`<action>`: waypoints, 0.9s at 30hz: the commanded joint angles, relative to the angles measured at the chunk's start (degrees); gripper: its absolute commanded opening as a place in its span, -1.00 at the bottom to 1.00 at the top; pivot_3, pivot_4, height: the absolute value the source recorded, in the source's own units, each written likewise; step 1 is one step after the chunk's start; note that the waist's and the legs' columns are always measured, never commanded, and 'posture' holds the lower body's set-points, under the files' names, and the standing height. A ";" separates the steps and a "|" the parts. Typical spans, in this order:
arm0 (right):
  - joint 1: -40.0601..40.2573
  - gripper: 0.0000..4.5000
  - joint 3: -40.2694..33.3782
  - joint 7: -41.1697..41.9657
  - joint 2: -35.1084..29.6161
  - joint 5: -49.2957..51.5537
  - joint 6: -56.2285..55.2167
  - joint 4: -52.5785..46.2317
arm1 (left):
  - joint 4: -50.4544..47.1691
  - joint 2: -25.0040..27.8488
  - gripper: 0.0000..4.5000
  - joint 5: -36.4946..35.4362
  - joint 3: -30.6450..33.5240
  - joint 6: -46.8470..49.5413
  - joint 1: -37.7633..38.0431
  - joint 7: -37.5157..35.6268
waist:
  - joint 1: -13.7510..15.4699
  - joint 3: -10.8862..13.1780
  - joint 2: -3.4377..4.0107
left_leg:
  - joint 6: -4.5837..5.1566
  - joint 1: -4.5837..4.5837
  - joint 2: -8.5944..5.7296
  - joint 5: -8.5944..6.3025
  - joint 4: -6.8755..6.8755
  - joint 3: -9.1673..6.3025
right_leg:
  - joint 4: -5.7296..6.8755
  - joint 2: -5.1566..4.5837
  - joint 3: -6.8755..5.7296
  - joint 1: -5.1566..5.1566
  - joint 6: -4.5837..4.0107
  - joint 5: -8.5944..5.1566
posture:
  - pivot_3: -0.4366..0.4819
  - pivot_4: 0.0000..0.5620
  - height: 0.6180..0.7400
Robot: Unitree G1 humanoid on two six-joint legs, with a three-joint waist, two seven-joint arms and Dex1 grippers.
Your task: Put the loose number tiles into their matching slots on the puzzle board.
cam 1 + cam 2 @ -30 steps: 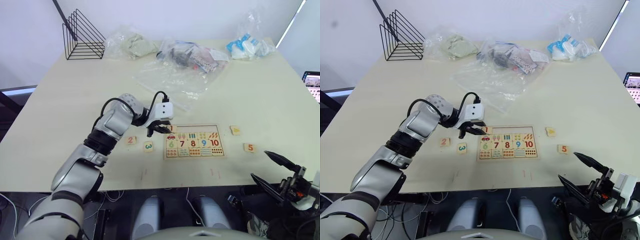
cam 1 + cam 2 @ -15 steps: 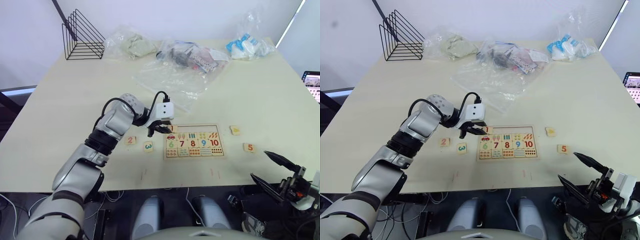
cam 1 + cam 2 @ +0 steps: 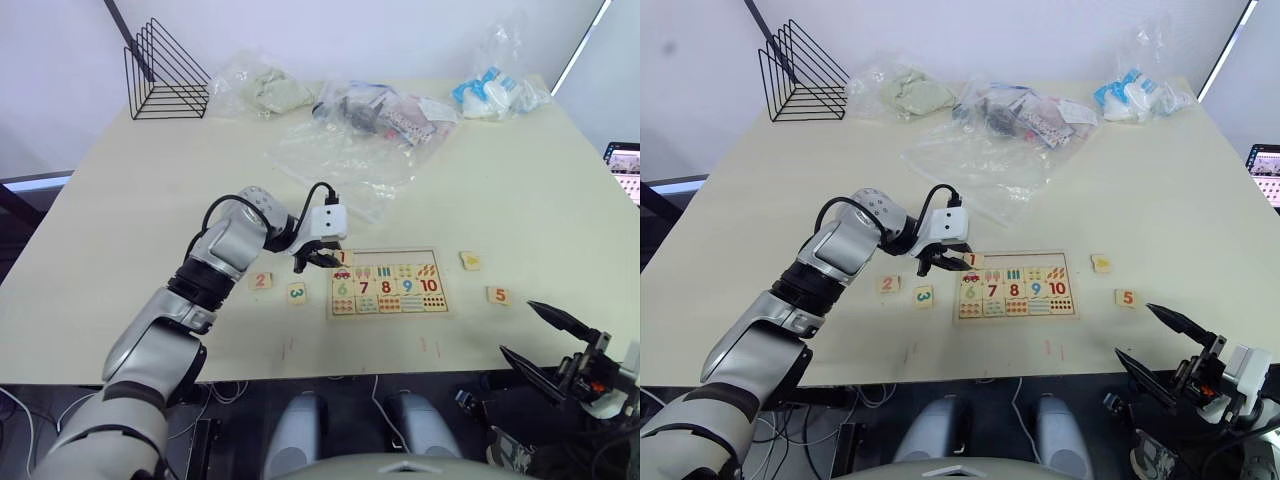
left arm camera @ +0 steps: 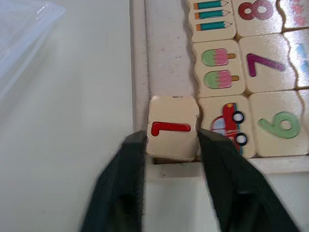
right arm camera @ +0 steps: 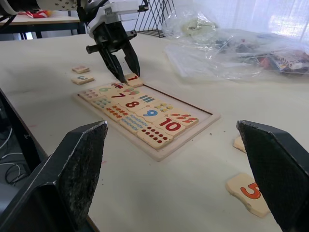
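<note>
While the left gripper point(image 4: 169, 145) pinches the red 1 tile point(image 4: 173, 127) by two opposite edges, the tile sits tilted over the far-left corner of the puzzle board point(image 3: 388, 311), partly on the frame and not yet flat in its slot. Its right edge faces the empty top row, and one side meets the car picture tile point(image 4: 226, 126).

The other loose tiles lie flat on the table point(image 3: 150, 200): the orange 2 tile point(image 3: 261, 280) and the green 3 tile point(image 3: 297, 293) just left of the board, the yellow-marked tile point(image 3: 470, 260) just right of it, and the orange 5 tile point(image 3: 498, 295) a little nearer on that side. The right gripper point(image 3: 550, 338) hangs off the near right edge of the table, well apart from the tiles, with its fingers spread and nothing between them.

I judge these tiles to be light, stiff wood with smooth printed faces, so they should not bend or break but could easily slide, or pop out of a pinch that is off-centre. Being thin and lying flat, they offer little to grab; the best hold looks to be across two opposite edges near the middle, as on the 1 now. Their wavy edges suggest a snug fit, so each piece probably has to go in level and squared to its neighbours.

Clear plastic bags point(image 3: 345, 150) and a black wire rack point(image 3: 165, 75) lie far across the table.
</note>
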 commanded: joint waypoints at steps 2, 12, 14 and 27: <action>0.24 1.00 -0.10 -0.33 -0.28 0.40 -0.48 -1.49 | -1.53 0.52 0.90 0.04 0.24 -1.04 -0.13 -0.59 | 0.00 0.00 0.00 | 0.00 0.00 0.00 0.00 0.00 0.00 | 0.00 0.00 0.00 0.00 0.00 0.00 | -0.05 -0.47 1.00; 0.25 1.00 0.13 -0.27 -0.12 0.16 -0.81 -1.14 | -2.51 2.03 0.90 -1.27 1.49 -0.52 -1.05 -2.79 | 0.01 0.00 0.00 | 0.00 0.00 0.00 0.00 0.00 0.00 | 0.00 0.00 0.00 0.00 0.00 0.00 | -0.05 -0.47 1.00; 0.16 1.00 0.21 -0.26 -0.15 0.14 -0.88 -1.00 | -3.53 2.88 0.90 -2.13 1.99 -0.09 -1.20 -4.12 | -0.02 0.00 0.00 | 0.00 0.00 0.00 0.00 0.00 -0.01 | 0.00 0.00 0.00 0.00 0.00 0.00 | -0.05 -0.47 1.00; -0.16 1.00 0.26 0.36 -0.19 0.32 -1.49 0.25 | -1.10 2.83 0.90 -7.59 6.78 1.61 -2.20 -4.40 | -0.03 0.00 0.01 | 0.00 0.00 0.00 0.00 0.01 0.00 | 0.01 0.00 0.00 0.00 0.00 0.00 | -0.05 -0.47 1.00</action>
